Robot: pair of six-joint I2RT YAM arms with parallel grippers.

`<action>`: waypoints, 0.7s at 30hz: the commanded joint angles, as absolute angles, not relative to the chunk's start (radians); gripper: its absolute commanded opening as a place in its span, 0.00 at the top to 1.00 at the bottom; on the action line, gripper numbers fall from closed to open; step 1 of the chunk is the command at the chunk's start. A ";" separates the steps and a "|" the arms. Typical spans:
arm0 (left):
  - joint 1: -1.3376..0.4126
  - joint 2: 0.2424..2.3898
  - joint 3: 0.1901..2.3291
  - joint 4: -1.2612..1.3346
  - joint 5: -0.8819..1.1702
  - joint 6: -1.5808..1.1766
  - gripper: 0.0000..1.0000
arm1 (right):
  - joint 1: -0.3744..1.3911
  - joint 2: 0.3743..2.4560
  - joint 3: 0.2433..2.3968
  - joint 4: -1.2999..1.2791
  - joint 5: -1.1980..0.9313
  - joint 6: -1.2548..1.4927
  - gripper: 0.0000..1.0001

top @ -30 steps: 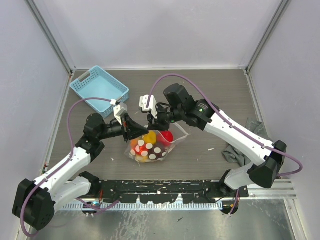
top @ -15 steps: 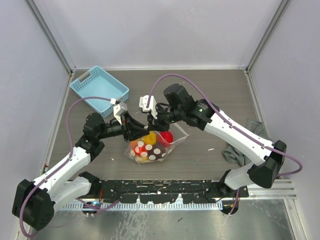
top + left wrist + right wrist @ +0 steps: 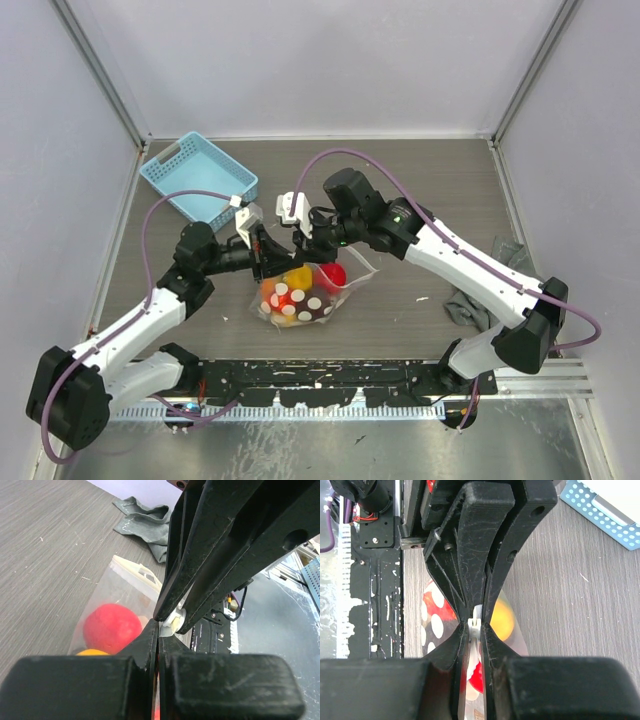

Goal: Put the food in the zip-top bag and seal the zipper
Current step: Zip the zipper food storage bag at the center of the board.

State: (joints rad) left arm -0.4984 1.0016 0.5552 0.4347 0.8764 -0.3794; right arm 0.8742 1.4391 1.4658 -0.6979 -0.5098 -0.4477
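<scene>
Basket [image 3: 198, 178]: light-blue lattice plastic, set at an angle in the far-left corner of the bench [image 3: 420, 190].
Cloth [image 3: 465, 305]: grey-green, crumpled, near the right edge.
Bench: dark wood-grain top, lightly scratched.

Clear zip-top bag [image 3: 298, 300] printed with white dots, lying near the table [image 3: 430, 190] centre, mouth edge lifted, food [image 3: 333, 275] inside, glossy red, yellow and orange fruits bunched together, zipper [image 3: 475, 625] showing as a small white piece.

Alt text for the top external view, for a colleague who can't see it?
Both arms meet mid-table, left fingers and right fingers closed at the mouth of the zip-top bag, which holds the food. Blue basket back left.
</scene>
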 commanded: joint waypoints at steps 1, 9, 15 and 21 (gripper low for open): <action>-0.503 0.933 0.566 0.476 0.823 -0.362 1.00 | 0.877 1.427 1.488 -0.730 -0.444 -0.458 1.00; -0.504 0.892 0.545 0.439 0.765 -0.347 1.00 | 0.877 1.427 1.492 -0.796 -0.359 -0.452 1.00; -0.503 0.893 0.538 0.449 0.747 -0.348 1.00 | 0.877 1.418 1.492 -0.828 -0.300 -0.444 1.00; -0.503 0.872 0.522 0.453 0.713 -0.346 1.00 | 0.876 1.397 1.476 -0.846 -0.227 -0.426 1.00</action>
State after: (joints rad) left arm -0.5041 0.9173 0.5247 0.3763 0.7509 -0.3550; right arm 0.8818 1.4387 1.4662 -0.7815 -0.3283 -0.4404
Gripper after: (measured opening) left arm 0.004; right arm 0.177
